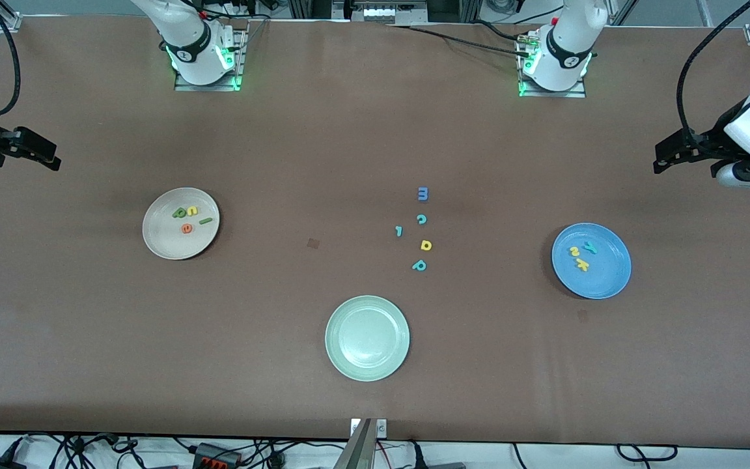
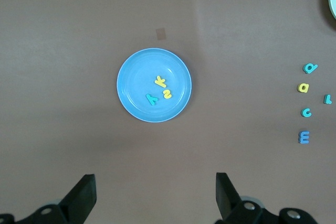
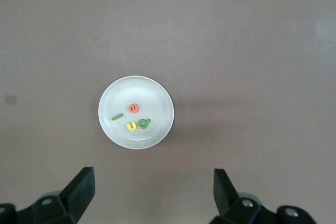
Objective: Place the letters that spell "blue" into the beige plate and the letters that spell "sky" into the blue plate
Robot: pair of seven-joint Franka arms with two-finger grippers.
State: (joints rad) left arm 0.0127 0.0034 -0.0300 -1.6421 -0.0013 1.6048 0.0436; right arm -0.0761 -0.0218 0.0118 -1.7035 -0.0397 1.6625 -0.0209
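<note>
We find the left gripper (image 1: 665, 158) released and empty, raised at the left arm's end of the worktop (image 1: 375, 130), its fingers (image 2: 84, 195) spread wide in the left wrist view. The right gripper (image 1: 49, 159) is likewise released and empty, at the right arm's end. Both arms wait well apart from the plates.

Risk, as we judge it: little remains to fail, since both words appear sorted. A needless further descent could nudge a plate or scatter its light letters. The leftover letters could also be mistaken for task letters, the teal l-like piece (image 1: 399, 230) above all.

Blue plate (image 1: 616, 280), toward the left arm's end: we see the yellow s (image 1: 573, 251), the yellow k (image 1: 582, 264) and the teal y (image 1: 590, 247) lying close together in it.

Beige plate (image 1: 160, 244), toward the right arm's end: it holds the green b (image 1: 180, 212), the yellow u (image 1: 192, 211), the green l (image 1: 205, 221) and the orange e (image 1: 186, 228).

Green plate (image 1: 367, 365), nearest the front camera: nothing lies in it.

Between the beige and blue plates, on the bare worktop, lie the blue m (image 1: 422, 193), the teal c (image 1: 421, 219), the teal l-like piece, a yellow letter (image 1: 426, 245) and the teal p (image 1: 419, 265), touching no plate.
</note>
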